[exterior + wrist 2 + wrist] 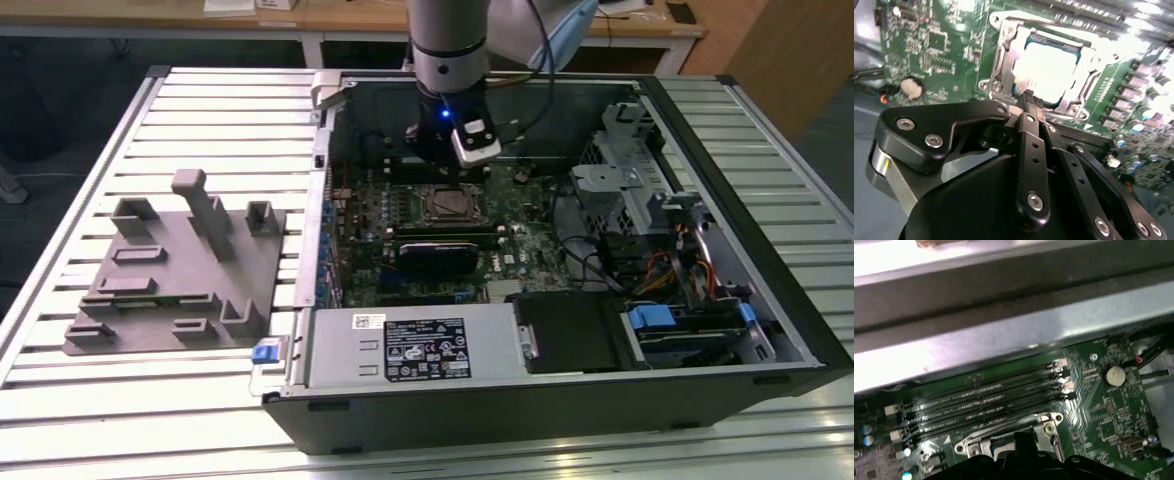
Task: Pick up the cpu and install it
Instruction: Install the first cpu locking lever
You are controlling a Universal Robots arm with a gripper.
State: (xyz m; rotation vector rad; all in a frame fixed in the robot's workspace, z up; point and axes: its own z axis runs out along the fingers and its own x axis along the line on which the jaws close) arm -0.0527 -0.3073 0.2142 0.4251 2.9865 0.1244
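A slatted aluminium table (80, 420) carries an open computer case (561, 400) lying on its side, with wooden desks behind it and a grey fixture (174, 270) resting on the table beside the case, at the exterior view's left. Inside the case lies the green motherboard (360, 250), and the socket (449, 203) near its middle serves as your landmark. The arm reaches down into the case, and your tool (461, 165) hangs just above the socket's far edge. In the second wrist view the cpu (1046, 70) sits inside the socket's metal frame, its pale silver top glaring under the light, and it looks level within that frame. The tool (1030, 97) in that view shows its black fingers (1029, 130) drawn close together, narrow and holding nothing, with the tip just short of the cpu's near edge and apparently apart from it. The first wrist view shows the memory slots (979, 400) beyond the socket and a coin battery (1113, 375) off to one side of them. Judging from this, the chip appears placed and the tool freed. To do this step well, you should keep any motion straight along the socket's vertical, avoid brushing the frame or the chip's edge, and check that the cpu lies flat at all four corners.
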